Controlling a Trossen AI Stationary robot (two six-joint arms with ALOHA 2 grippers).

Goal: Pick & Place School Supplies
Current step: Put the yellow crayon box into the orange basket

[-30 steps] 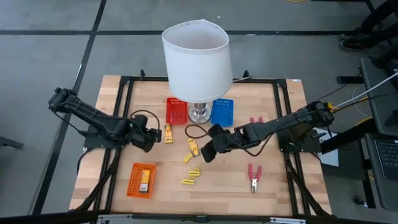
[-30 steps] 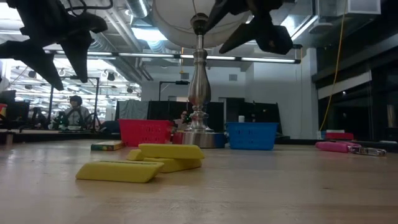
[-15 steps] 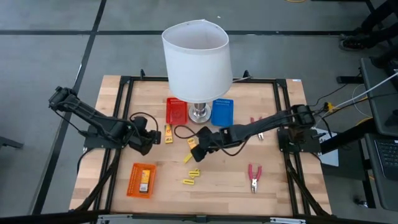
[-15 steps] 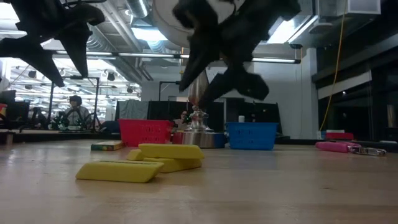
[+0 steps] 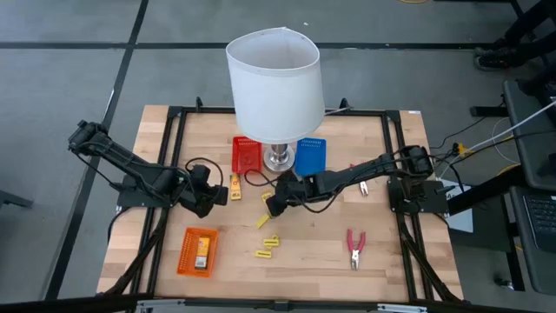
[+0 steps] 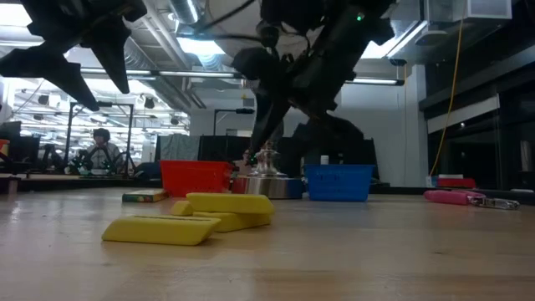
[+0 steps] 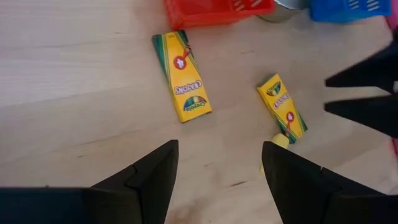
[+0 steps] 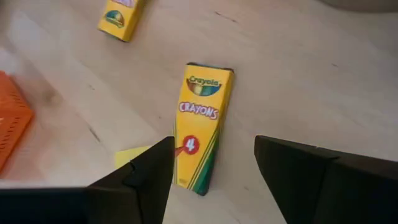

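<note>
Right gripper (image 8: 211, 165) sits mid-frame with fingers spread wide over a crayon packet (image 8: 201, 127) — not touching it. Left gripper (image 7: 214, 168), center-left, is open too.

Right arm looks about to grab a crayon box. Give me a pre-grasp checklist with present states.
1. Right gripper open: ok, fingers spread.
2. Target crayon box between the fingers' line: ok, it lies flat and centred ahead.
3. Neighbours clear: cannot tell; a plain yellow piece lies right beside the box's lower end.
4. Lamp base clearance: cannot tell from above.
5. Left gripper out of the way: ok, open, over the second crayon box near the red basket.
</note>
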